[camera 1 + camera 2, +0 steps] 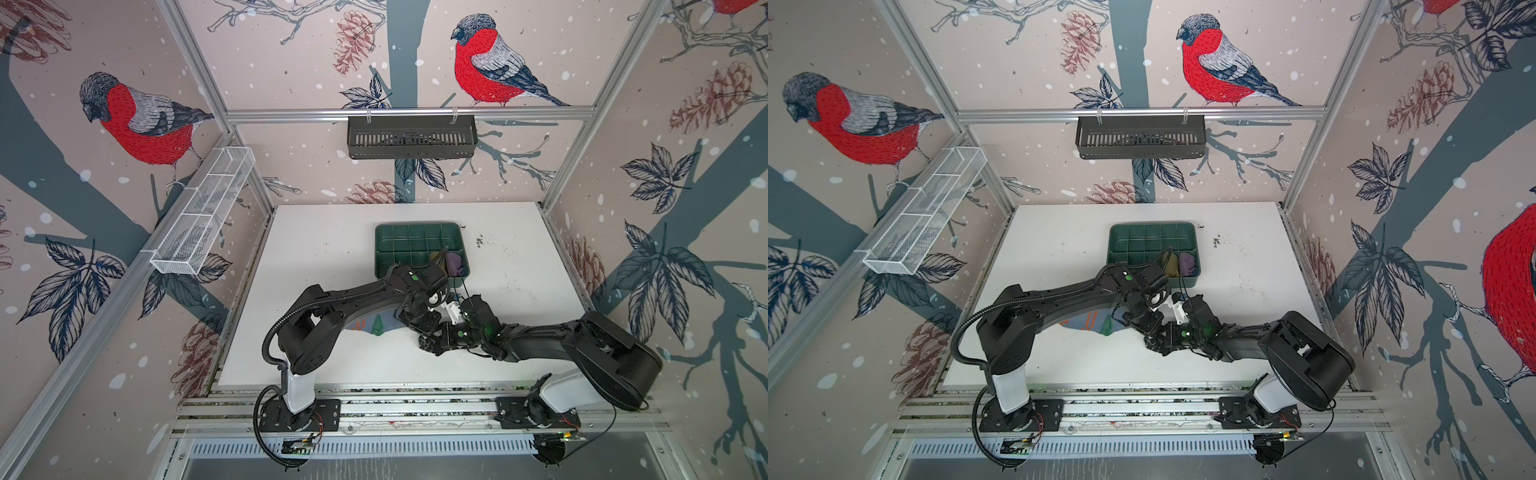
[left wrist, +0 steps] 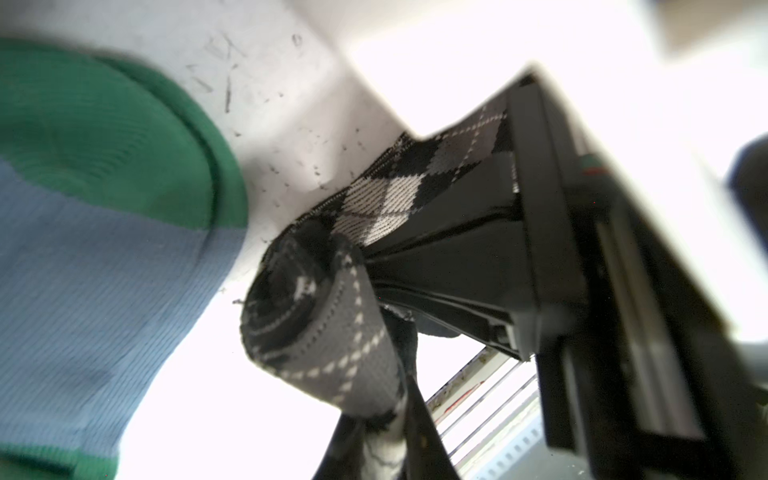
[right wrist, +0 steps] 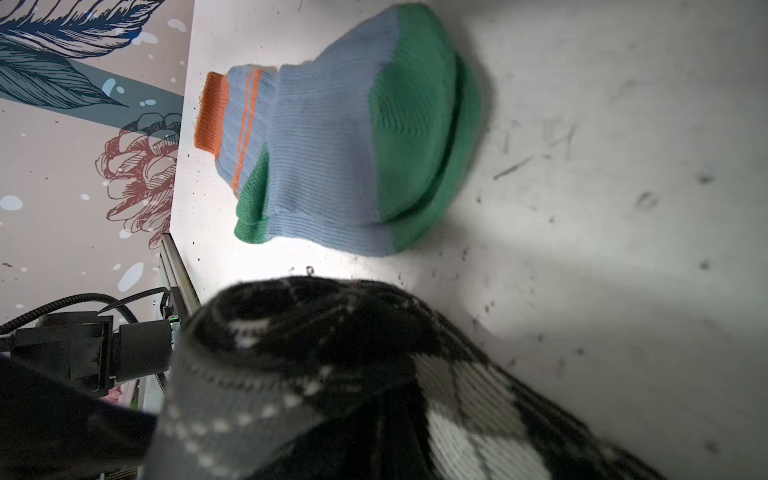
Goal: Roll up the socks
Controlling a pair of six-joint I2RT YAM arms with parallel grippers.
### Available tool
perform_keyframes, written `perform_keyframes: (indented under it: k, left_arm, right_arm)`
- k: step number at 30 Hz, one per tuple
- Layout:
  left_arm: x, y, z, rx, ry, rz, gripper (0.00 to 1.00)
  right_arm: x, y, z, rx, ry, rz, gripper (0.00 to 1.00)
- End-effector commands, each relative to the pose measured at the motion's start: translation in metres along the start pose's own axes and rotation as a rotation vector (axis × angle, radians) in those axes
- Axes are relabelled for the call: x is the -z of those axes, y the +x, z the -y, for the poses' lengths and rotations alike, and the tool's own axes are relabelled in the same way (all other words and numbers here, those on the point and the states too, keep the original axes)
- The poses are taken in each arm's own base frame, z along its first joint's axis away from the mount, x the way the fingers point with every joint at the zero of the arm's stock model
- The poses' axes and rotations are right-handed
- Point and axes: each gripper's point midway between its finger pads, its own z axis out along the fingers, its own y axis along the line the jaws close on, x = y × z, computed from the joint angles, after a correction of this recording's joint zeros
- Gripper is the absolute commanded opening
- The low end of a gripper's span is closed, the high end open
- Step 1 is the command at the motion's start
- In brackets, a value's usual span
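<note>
The right pincer [image 2: 370, 270] is clamped tight on the argyle sock [image 2: 316, 316]; its black fingers [image 2: 436, 249] taper into the fabric right beside a partly wound roll at the sock's end, and a flat stretch of the diamond pattern runs back along them. Whether the roll rests on the table [image 1: 332, 257] I cannot tell.

The left pincer [image 1: 415, 316] sits close against the right one near the middle of the table; its jaws are hidden among the wrists in both top views, but they stand slightly open.

The light blue sock [image 3: 332, 158] lies flat on the table just beside the argyle roll but apart from it, green toe toward the roll and orange cuff away from it; in both top views the left arm [image 1: 1059, 299] covers most of it.

Behind the wrists stands a green compartment tray [image 1: 399, 245]; an olive-yellow rolled sock [image 1: 1171, 264] and a purple rolled sock [image 1: 1187, 264] sit side by side in its near right corner.
</note>
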Motion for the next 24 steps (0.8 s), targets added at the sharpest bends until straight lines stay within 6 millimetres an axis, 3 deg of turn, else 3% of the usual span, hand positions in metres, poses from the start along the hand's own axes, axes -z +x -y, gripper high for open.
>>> perform_keyframes:
  k: [1,9,13,19,24]
  left_arm:
    - [-0.001,-0.004,0.009,-0.028,0.047,0.01,0.15]
    - [-0.004,-0.011,0.017,-0.026,0.094,0.034,0.14]
    - [-0.005,-0.008,0.011,-0.024,0.063,0.02,0.14]
    - [-0.014,-0.002,-0.001,-0.012,0.002,-0.026,0.13]
    - [-0.011,-0.01,0.007,-0.024,0.026,-0.008,0.15]
  right_arm:
    - [0.003,0.0,-0.002,0.001,-0.017,0.006,0.04]
    - [0.007,0.003,0.006,-0.011,0.004,0.002,0.05]
    - [0.012,0.004,0.012,-0.012,0.032,-0.002,0.07]
    - [0.024,-0.007,0.004,0.011,0.025,0.04,0.09]
    - [0.023,-0.006,0.006,0.005,0.026,0.032,0.09]
